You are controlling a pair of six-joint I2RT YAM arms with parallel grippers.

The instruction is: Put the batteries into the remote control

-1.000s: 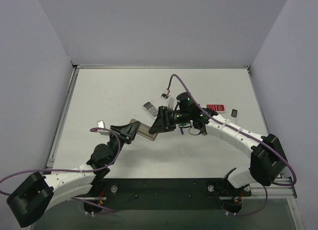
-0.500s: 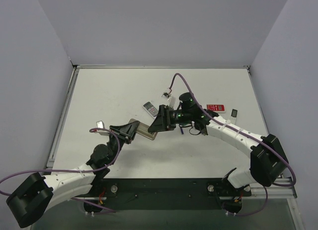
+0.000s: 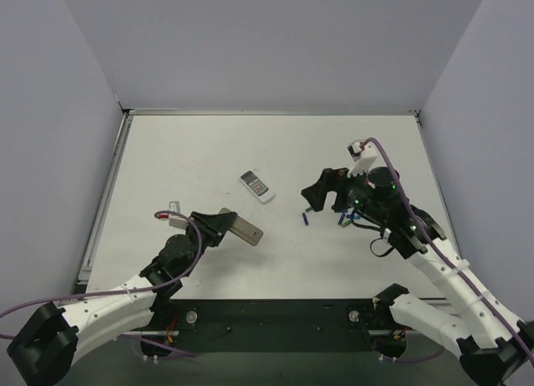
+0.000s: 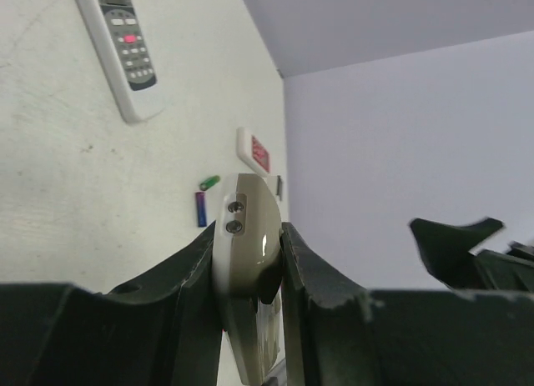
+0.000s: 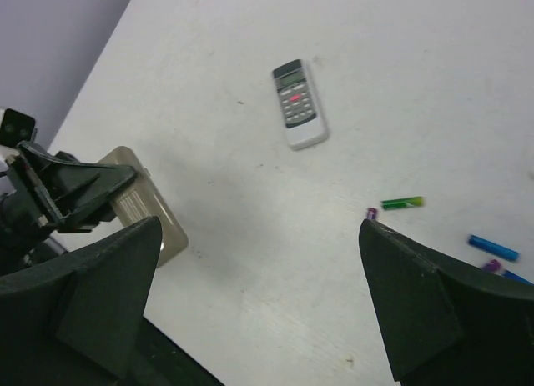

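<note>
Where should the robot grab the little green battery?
Probably best to pinch the green battery across its thin middle, coming straight down from above with the open right pincer. It lies flat on the table, both long sides bare.

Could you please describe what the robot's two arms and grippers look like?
The left arm and right arm have white shells, black joints and black bases. A purple cable runs along each. The left gripper and right gripper have black, wedge-shaped fingers.
</note>
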